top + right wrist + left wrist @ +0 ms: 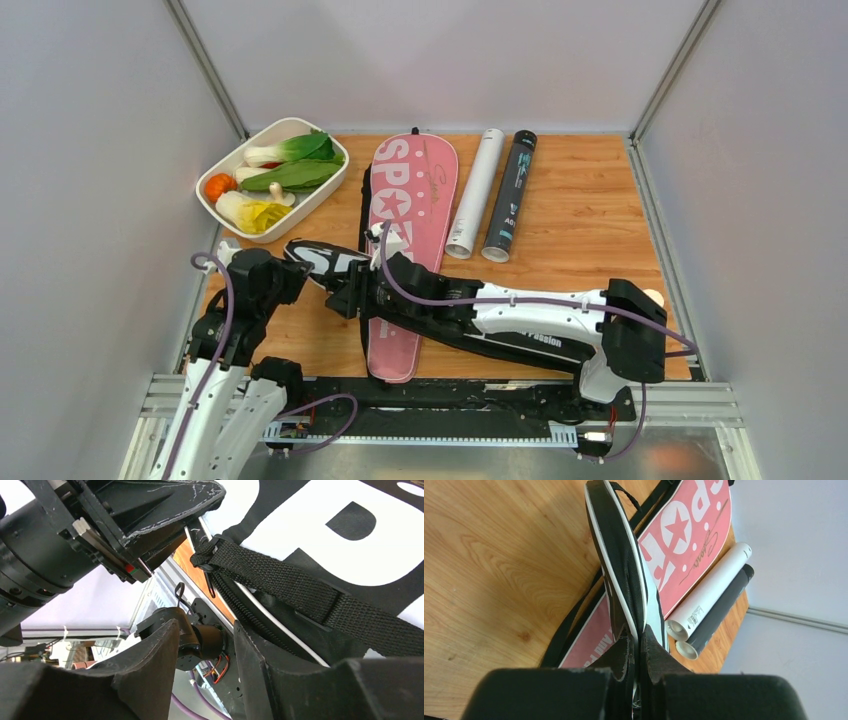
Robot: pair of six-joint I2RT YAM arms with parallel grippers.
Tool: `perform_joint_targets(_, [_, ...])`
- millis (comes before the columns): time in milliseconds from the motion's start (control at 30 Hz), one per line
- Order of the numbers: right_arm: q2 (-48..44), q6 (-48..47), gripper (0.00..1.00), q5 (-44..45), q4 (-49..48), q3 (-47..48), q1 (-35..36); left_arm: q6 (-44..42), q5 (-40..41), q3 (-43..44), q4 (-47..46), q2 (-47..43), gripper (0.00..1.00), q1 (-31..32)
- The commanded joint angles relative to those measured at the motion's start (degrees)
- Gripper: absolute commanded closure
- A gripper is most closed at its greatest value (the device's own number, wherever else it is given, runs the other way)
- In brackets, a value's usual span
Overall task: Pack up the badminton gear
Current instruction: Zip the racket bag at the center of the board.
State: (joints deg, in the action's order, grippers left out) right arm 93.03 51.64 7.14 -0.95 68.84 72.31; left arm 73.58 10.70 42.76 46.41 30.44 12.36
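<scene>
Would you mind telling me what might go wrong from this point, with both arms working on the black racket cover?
1. The left gripper pinches only the thin edge of the black cover, so the cover may slip free if tugged.
2. The right gripper stands open right beside the strap and could snag that webbing when it closes.
3. The two grippers sit very close together and might knock each other.

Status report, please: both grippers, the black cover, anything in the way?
Left gripper shut on black cover edge. Right gripper open by its strap, holding nothing. Pink cover alongside, tubes apart; nothing seen blocking.
</scene>
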Motion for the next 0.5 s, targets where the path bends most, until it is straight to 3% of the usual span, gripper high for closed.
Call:
perform_joint_targets(0, [-0.5, -5.8, 0.49, 3.2, -7.1, -2.5, 0.1, -2.9, 1.8, -1.4, -7.5, -2.7, 1.0, -0.1])
perform_joint_targets(233, [-3.5, -16.6, 0.47, 4.6, -14.0, -7.8, 1.8, -1.4, 1.0, -3.3, -6.4, -3.9, 1.0, -0.2])
perform_joint_targets(467, [-7.4, -22.1, 0.45, -0.9, -24.3, -17.0, 3.1, -0.8, 3.1, 0.3, -1.7, -1.0, 1.0, -0.2])
